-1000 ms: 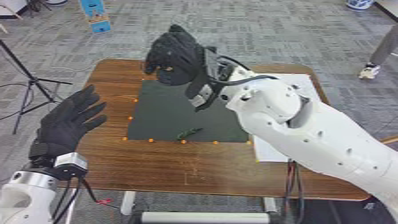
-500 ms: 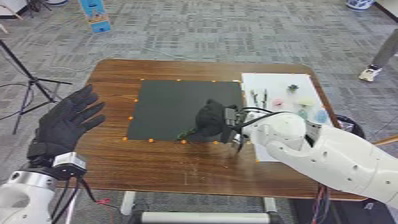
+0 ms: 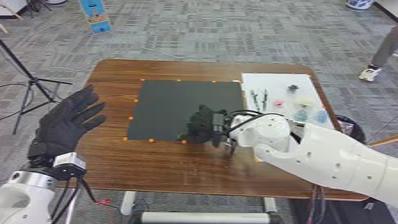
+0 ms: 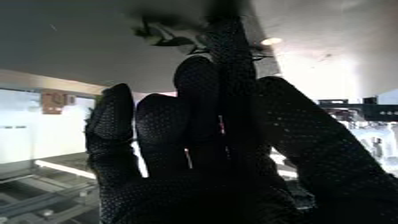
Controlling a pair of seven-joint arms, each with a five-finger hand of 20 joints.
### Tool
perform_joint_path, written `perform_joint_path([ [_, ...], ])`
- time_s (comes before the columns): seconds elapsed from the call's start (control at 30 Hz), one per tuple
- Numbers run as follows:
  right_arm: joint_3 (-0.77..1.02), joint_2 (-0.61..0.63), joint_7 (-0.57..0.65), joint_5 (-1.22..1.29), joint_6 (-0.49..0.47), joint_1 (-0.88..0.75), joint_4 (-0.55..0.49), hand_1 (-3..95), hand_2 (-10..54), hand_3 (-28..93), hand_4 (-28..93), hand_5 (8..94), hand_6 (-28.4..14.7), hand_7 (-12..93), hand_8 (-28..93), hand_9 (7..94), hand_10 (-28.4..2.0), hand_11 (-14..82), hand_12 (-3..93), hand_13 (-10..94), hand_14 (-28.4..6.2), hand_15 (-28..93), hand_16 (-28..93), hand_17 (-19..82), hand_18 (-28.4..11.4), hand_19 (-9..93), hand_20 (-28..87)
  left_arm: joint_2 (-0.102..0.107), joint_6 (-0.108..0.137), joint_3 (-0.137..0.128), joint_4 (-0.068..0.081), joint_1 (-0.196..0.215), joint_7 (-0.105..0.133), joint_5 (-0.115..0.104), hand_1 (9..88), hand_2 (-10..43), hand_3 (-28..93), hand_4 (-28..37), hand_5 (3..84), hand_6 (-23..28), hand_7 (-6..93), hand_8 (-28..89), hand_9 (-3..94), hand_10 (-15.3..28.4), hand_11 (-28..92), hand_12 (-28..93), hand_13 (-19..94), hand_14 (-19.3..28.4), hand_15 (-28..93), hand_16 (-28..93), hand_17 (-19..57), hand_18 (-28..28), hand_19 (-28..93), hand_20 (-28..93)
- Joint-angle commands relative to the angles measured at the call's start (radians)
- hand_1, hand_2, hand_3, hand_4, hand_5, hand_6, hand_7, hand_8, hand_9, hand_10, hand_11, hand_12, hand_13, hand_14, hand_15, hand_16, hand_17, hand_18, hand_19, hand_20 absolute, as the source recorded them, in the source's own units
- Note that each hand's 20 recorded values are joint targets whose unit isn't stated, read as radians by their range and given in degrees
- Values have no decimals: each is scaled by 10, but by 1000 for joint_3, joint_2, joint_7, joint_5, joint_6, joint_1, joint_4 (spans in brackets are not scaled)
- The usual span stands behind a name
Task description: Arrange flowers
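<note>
Having the right hand [image 3: 205,126] near the green leaves [image 3: 182,135] on the black mat [image 3: 178,102], with loose fingers a bit apart. Holding up the left hand [image 3: 62,122] with straight fingers spread.

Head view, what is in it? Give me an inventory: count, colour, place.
Table: one, brown, centre.
Mat: one, dark, on table.
Orange markers: several, around mat.
Sprig: one, green, near mat's lower edge.
White sheet: one, table's right side.
Stems: two, dark green, on sheet.
Flower pieces: several, pink, pale, blue, dark green, on sheet.
Tripod: one, black, left floor.
Right hand: black, by sprig.
Left hand: black, left.
</note>
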Motion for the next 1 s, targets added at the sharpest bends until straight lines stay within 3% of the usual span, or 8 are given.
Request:
perform_joint_path([
  [0.03,-49,-85,66,-33,3,57,41,178,181,932,64,694,-8,191,-130,596,-119,452,732,484,-172,819,560,181,-223,753,585,2,-8,1,0,1,-11,-5,223,-58,706,-283,286,17,175,-92,263,108,155,158,224,131,241,25,-101,216,430,85],
  [0.13,-60,-108,102,-29,30,64,31,176,179,932,50,688,-13,185,-128,590,-120,450,736,476,-175,823,551,179,-223,752,585,1,-4,4,1,-1,-11,-5,223,-58,706,-283,286,17,175,-92,263,108,156,159,224,131,240,25,-101,216,430,86],
  [0.43,96,-110,23,61,80,-47,-38,155,200,932,41,465,-60,138,-112,460,-136,514,646,429,-173,849,501,167,-224,753,580,-1,-4,14,18,-33,-19,-5,222,-57,707,-283,287,18,175,-92,264,109,157,158,224,131,240,25,-101,216,430,86],
  [0.5,107,-81,37,62,97,-56,-63,152,195,932,36,452,-58,144,-111,463,-138,519,639,433,-174,851,493,167,-224,754,580,-6,-2,6,5,-10,-10,-6,222,-56,707,-283,286,18,175,-92,264,109,158,159,224,131,240,25,-101,216,430,86],
  [0.6,168,-53,63,92,88,-100,-78,152,191,932,32,434,-55,148,-114,468,-139,521,641,438,-175,853,489,170,-226,756,580,-7,-6,3,8,-14,-13,-6,222,-56,707,-283,287,18,175,-92,264,109,158,158,224,131,239,25,-101,216,430,86],
  [0.77,279,-4,193,128,147,-228,-133,174,143,929,-97,477,-48,162,-120,489,-140,548,606,458,-172,851,477,183,-228,768,573,-18,-13,-65,-9,34,-22,12,226,-60,709,-283,286,18,175,-92,262,107,158,158,224,130,238,25,-101,216,430,86],
  [0.9,324,-15,341,130,220,-304,-145,194,6,837,-236,546,-35,179,-124,526,-141,612,508,504,-162,838,476,216,-225,789,563,-41,-47,-137,-24,79,-54,25,238,-86,684,-283,281,17,171,-91,257,106,154,159,220,129,234,26,-103,218,427,84],
  [1.0,364,-35,381,143,228,-355,-136,190,-47,800,-280,572,-33,182,-124,547,-140,611,506,531,-157,834,479,234,-223,804,553,-60,-97,-197,-30,89,-119,37,249,-94,628,-283,266,21,157,-87,242,104,144,162,200,131,212,28,-109,221,415,78],
])
